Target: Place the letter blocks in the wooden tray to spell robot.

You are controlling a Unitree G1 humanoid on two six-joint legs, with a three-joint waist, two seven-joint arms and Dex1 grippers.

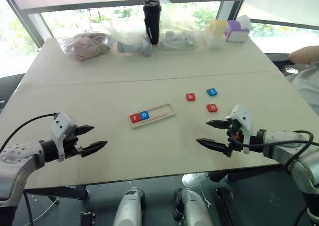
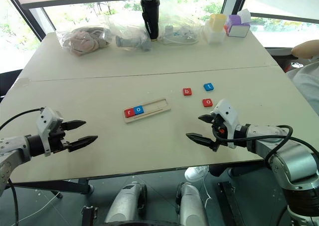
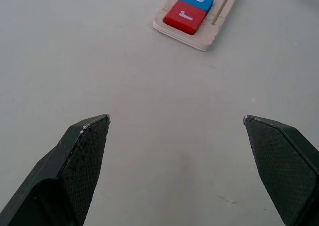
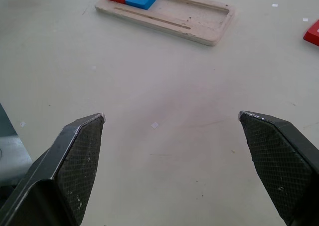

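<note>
The wooden tray [image 1: 152,115] lies mid-table, holding a red "r" block [image 1: 135,117] and a blue "o" block [image 1: 144,114] at its left end. Right of the tray and a little farther back lie three loose letter blocks: a red "b" [image 1: 191,97], a blue one [image 1: 212,92] and a red "o" [image 1: 212,107]. My left gripper [image 1: 92,138] hovers open over the near left of the table, empty. My right gripper [image 1: 213,133] stands open near the front right, just short of the red "o", holding nothing. In the right wrist view the tray [image 4: 199,26] lies ahead of the fingers.
Along the far edge stand plastic bags [image 1: 87,45], a black tumbler [image 1: 151,21], a yellow cup [image 1: 217,32] and a purple box [image 1: 236,32]. A person's arm [image 1: 304,55] shows at the far right. A seam [image 1: 149,79] crosses the table behind the blocks.
</note>
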